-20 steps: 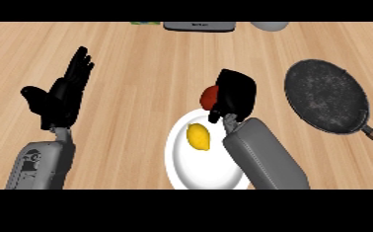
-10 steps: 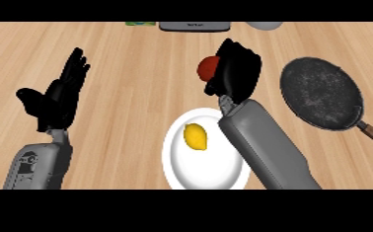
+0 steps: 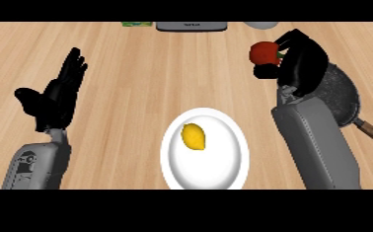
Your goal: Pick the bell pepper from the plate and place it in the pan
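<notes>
Red bell pepper [image 3: 262, 52] is sitting pinched in right hand [image 3: 302, 60], fingers curled round it; advisable: centre over pan [image 3: 342, 97] before opening; left hand [image 3: 58, 95] is resting, fingers straight.

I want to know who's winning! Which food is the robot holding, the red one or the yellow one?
The red bell pepper. The right hand curls round it above the counter, beside the pan. The yellow fruit lies untouched on the white plate.

Two grey boxy forearms [image 3: 315, 142] end in black hands [image 3: 56, 95] with slim fingers [image 3: 73, 65].
</notes>
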You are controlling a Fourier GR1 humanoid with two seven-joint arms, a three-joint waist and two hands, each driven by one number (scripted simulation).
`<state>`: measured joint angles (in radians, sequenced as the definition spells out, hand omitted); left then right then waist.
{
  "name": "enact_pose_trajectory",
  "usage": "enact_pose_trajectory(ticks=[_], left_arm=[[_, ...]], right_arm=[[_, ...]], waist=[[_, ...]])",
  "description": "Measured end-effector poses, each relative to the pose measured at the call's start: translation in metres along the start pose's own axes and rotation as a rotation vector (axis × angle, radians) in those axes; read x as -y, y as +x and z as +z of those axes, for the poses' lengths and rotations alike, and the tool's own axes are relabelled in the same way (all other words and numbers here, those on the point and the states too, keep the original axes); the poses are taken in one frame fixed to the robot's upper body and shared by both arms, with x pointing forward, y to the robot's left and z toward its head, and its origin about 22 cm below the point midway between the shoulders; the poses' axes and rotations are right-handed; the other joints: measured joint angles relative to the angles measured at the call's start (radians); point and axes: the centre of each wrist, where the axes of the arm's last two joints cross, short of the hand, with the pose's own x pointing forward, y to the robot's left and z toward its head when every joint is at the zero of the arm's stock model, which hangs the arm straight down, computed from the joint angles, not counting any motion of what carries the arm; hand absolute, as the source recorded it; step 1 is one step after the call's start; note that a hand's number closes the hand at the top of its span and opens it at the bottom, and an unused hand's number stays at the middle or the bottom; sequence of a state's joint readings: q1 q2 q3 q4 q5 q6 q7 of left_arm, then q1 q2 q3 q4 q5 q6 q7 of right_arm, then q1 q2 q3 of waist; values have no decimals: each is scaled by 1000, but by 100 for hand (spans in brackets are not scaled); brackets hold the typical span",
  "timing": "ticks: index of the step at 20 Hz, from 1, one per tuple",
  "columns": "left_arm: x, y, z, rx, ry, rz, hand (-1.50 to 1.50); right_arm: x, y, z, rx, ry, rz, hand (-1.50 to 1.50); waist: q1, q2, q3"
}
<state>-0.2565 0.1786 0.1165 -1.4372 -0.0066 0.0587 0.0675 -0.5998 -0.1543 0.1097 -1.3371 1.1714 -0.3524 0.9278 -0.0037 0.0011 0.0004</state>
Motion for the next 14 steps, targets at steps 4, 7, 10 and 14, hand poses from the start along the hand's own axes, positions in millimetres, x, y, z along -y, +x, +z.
enact_pose_trajectory(ticks=[4,7,10,14], left_arm=[[1,2,0,0,-6,0,0],[0,0,4,1,-9,8,0],[0,4,1,6,-15,6,0],[2,8,3,7,-20,8,0]], right_arm=[[6,-49,-40,-50,-50,30,150],[4,-89,-63,-72,-91,102,150],[4,-128,-88,-98,-119,164,150],[-1,-167,-109,-128,-135,188,150]], waist=[[4,1,0],[11,3,1],[18,7,1],[26,8,1]])
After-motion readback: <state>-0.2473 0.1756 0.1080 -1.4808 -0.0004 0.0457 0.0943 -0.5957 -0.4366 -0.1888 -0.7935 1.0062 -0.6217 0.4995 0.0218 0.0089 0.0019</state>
